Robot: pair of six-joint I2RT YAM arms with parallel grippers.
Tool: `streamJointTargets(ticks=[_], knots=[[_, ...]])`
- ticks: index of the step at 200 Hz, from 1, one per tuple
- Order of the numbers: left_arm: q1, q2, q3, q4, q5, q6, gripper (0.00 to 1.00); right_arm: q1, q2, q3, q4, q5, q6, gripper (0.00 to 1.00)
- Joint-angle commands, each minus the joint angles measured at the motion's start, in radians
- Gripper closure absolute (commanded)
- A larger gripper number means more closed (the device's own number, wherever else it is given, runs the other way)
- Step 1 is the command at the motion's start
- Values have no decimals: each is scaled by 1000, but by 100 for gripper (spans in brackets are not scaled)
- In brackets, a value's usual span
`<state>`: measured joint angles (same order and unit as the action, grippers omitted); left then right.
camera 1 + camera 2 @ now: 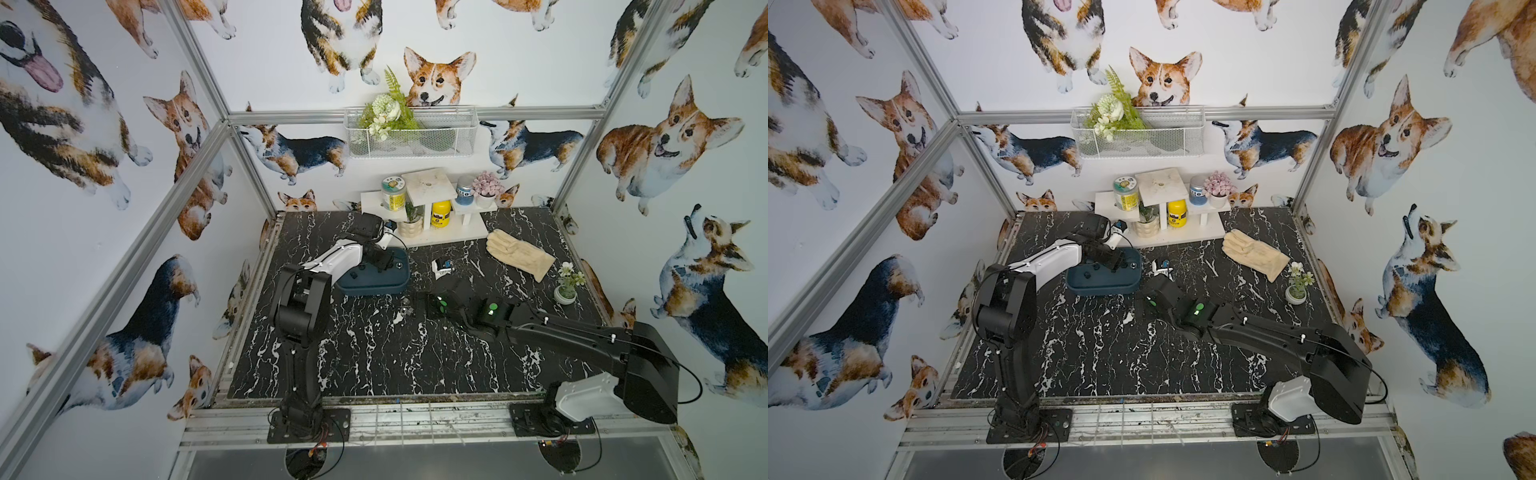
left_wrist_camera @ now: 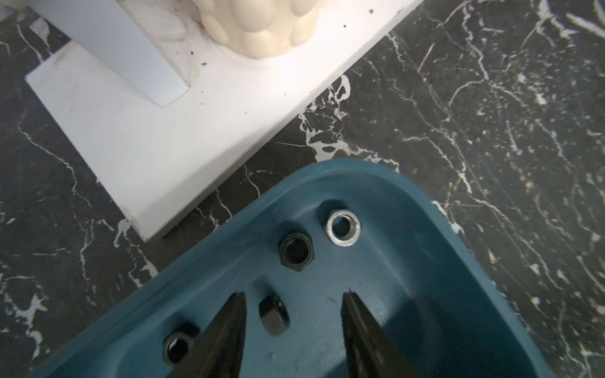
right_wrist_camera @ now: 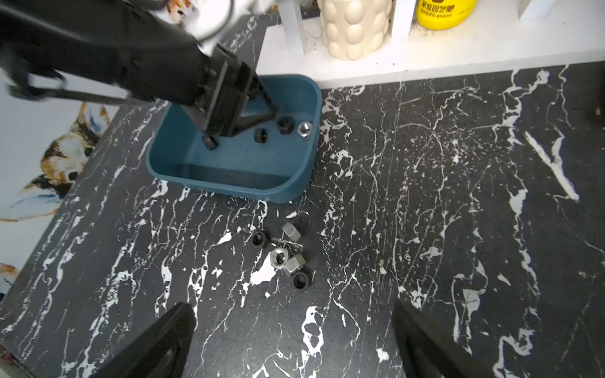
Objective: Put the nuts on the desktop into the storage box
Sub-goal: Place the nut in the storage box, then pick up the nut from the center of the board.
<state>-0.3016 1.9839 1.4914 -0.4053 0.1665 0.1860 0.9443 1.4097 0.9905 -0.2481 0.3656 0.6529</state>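
Four nuts (image 2: 296, 251) lie on the floor of the storage box (image 2: 425, 229): three black and one shiny silver (image 2: 343, 228), the silver one nearest a rounded corner. One of the black ones (image 2: 274, 314) lies between the fingers of my left hand (image 2: 294, 294), which are parted and clamp nothing. That nut sits closer to one finger, with a sliver of blue showing between them.

Five more nuts (image 3: 283, 258) are bunched on the black veined counter (image 3: 458, 196), three silver and two black, some of them touching. In a top view this bunch (image 1: 405, 309) lies near the counter's middle, with the storage box (image 1: 374, 286) at about 10 o'clock from it and just apart.

My right hand (image 3: 291, 307) hangs above the counter close to that bunch, fingers spread wide and empty.

Farther out from the bunch, the white shelf stand (image 1: 444, 235) is at 12 o'clock, a pale glove (image 1: 519, 251) at 2 o'clock, and a small flower pot (image 1: 565, 294) at 3 o'clock.
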Motion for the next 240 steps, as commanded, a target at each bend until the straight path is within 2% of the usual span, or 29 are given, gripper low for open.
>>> streamJointTargets(ticks=[1, 32, 59, 81, 107, 124, 146, 167, 178, 181, 187, 203, 231, 240], knots=[[2, -57, -31, -29, 33, 20, 45, 2, 31, 12, -79, 6, 37, 0], [39, -172, -133, -21, 107, 34, 43, 2, 123, 46, -102, -57, -1, 0], [118, -272, -231, -7, 176, 51, 43, -5, 220, 113, -168, -66, 12, 4], [185, -360, -300, -32, 232, 107, 42, -6, 316, 206, -249, -61, 100, 9], [242, -469, -390, -72, 280, 208, 41, 2, 428, 344, -384, 19, 261, 18], [249, -544, -460, -97, 293, 298, 40, 8, 493, 419, -437, 59, 314, 23], [251, -643, -547, -103, 283, 366, 37, 9, 561, 486, -458, 51, 352, 28], [250, -739, -639, -60, 279, 395, 31, 11, 592, 493, -379, 13, 302, 36], [251, -785, -677, -45, 271, 402, 23, 9, 605, 497, -342, 0, 254, 36], [251, -796, -686, -44, 271, 406, 21, 8, 608, 499, -333, -4, 238, 40], [250, -815, -701, -48, 268, 417, 16, 6, 615, 498, -316, -15, 202, 42], [251, -830, -709, -76, 246, 436, 12, -13, 633, 501, -288, -56, 100, 48], [251, -857, -719, -86, 155, 393, 0, -53, 631, 469, -232, -103, -11, 50], [254, -865, -727, -93, 143, 399, 0, -65, 625, 449, -196, -140, -41, 50]])
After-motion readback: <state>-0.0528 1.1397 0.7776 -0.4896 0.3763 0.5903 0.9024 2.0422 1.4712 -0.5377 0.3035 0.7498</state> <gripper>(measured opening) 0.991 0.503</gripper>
